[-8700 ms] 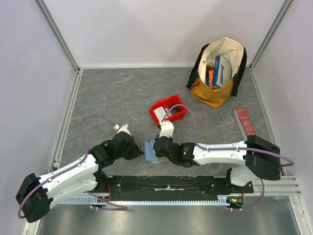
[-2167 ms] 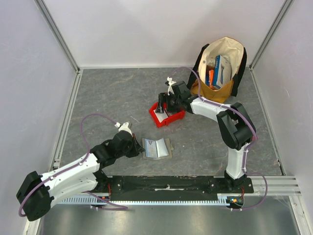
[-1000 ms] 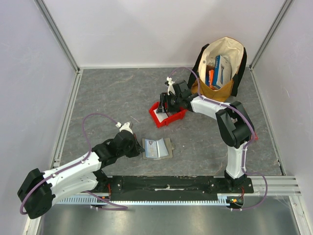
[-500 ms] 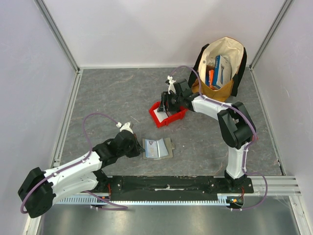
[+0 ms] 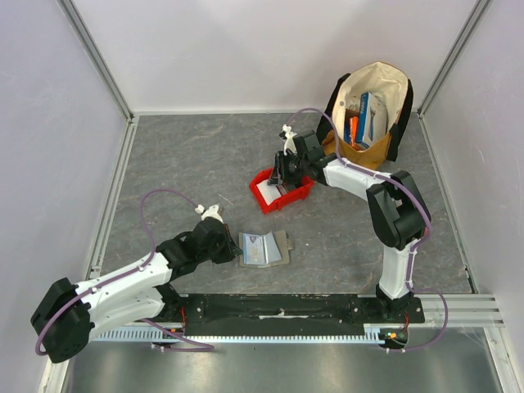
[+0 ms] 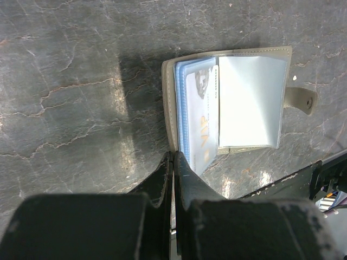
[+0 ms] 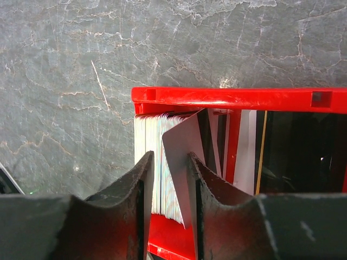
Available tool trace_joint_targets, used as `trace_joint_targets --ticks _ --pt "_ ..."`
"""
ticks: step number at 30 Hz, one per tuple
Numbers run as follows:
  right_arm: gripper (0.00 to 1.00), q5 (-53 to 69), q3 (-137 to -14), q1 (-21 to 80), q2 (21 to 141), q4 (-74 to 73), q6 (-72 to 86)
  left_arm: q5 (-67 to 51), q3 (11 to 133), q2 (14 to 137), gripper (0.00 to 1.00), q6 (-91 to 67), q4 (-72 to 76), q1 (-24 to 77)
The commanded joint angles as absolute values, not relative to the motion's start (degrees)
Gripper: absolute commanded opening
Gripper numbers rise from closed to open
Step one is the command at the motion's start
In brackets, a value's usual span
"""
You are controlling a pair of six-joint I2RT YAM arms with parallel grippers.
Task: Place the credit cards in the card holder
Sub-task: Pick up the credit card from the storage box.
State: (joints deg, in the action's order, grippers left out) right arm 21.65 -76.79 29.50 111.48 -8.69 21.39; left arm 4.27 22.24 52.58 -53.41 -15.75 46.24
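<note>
The grey-olive card holder (image 5: pixel 264 247) lies open on the table, with a pale blue card (image 6: pixel 198 124) in its clear sleeve (image 6: pixel 249 103). My left gripper (image 5: pixel 233 250) is shut at the holder's near left edge, its fingertips (image 6: pixel 173 157) pinched on the cover corner. My right gripper (image 5: pixel 281 176) is down in the red bin (image 5: pixel 299 195). In the right wrist view it (image 7: pixel 169 158) is open astride a stack of white cards (image 7: pixel 149 132). One tilted white card (image 7: pixel 184 146) leans against its right finger.
A cream and mustard tote bag (image 5: pixel 368 123) with colourful boxes stands at the back right. The red bin's rim (image 7: pixel 238 99) lies just beyond my right fingers. A black rail (image 5: pixel 278 307) runs along the near edge. Walls close the left, back and right.
The right arm left the card holder and went to the red bin. In the last second it shifted only slightly there. The left gripper stayed at the holder's edge.
</note>
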Motion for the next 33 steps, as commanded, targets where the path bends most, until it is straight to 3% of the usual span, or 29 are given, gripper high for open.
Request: trace_joint_targets --ticks 1,19,33 --pt "0.35 24.2 -77.0 29.4 109.8 -8.2 21.4 4.3 24.1 52.6 0.02 -51.2 -13.7 46.1" --pt "0.07 14.0 -80.8 28.8 112.1 -13.4 18.3 4.1 23.7 52.5 0.02 -51.3 -13.6 46.1" --pt "0.13 14.8 -81.5 29.6 114.6 -15.5 16.1 4.1 23.5 53.7 0.02 -51.2 -12.9 46.1"
